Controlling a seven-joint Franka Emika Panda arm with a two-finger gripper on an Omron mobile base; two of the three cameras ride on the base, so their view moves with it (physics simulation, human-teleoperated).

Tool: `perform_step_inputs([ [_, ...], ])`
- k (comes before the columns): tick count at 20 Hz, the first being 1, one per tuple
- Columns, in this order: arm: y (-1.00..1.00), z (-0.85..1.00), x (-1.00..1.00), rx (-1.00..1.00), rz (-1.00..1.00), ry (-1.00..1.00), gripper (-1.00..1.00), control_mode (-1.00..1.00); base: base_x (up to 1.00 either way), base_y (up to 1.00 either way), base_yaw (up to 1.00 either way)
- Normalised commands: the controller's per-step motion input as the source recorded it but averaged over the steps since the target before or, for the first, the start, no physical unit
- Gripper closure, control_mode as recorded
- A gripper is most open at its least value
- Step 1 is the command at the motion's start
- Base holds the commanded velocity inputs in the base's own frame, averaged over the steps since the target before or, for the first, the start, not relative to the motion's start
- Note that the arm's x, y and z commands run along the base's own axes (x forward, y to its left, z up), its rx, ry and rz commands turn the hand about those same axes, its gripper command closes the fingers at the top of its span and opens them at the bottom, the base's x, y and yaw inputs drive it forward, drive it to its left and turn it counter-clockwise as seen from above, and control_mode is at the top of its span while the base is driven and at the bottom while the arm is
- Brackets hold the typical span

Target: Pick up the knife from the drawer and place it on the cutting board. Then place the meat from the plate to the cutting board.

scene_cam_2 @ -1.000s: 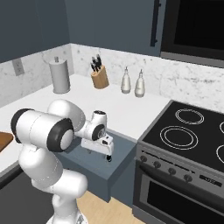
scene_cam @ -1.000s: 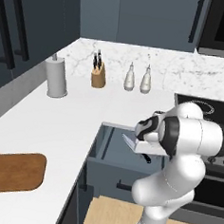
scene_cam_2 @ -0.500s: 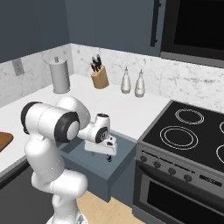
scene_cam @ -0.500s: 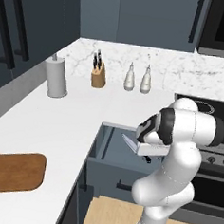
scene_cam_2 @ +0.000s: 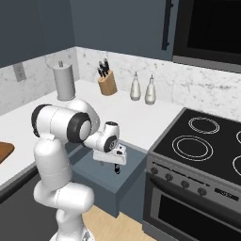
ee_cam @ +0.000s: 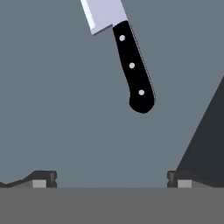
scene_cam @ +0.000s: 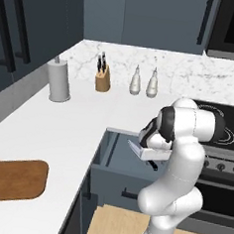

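Observation:
The knife (ee_cam: 131, 65), black handle with three rivets and a silver blade running off the top, lies flat on the floor of the drawer (ee_cam: 57, 96). My gripper (ee_cam: 112, 178) hangs open above it, its fingertips (ee_cam: 43, 177) wide apart and the handle's end a little ahead of them. From the base, the gripper (scene_cam: 152, 163) (scene_cam_2: 117, 168) points down into the pulled-out drawer (scene_cam: 114, 151) (scene_cam_2: 101, 176). The brown cutting board (scene_cam: 12, 180) (scene_cam_2: 4, 151) lies on the counter far to the left. The plate and the meat are out of view.
A knife block (scene_cam: 103, 78), a paper towel roll (scene_cam: 58, 82) and two bottles (scene_cam: 144, 82) stand along the back wall. The stove (scene_cam_2: 202, 146) sits right of the drawer. White counter (scene_cam: 63, 129) stretches between drawer and board.
The arm's elbow has shifted and risen over the drawer. The hand has stayed above the drawer almost in place, jaws open throughout.

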Motion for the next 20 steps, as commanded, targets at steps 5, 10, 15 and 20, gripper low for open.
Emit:
perform_step_inputs([
  [5,-0.06,-0.31,0.08,0.00,0.00,0.00,-1.00,-1.00,0.00,0.00,0.00],
  [10,-0.12,-0.22,0.20,0.00,0.00,-0.02,-1.00,-1.00,0.00,0.00,0.00],
  [15,-0.04,-0.22,0.24,0.00,0.00,-0.03,-1.00,-1.00,0.00,0.00,0.00],
  [20,0.00,-0.34,0.18,0.00,0.00,-0.03,-1.00,-1.00,0.00,0.00,0.00],
])
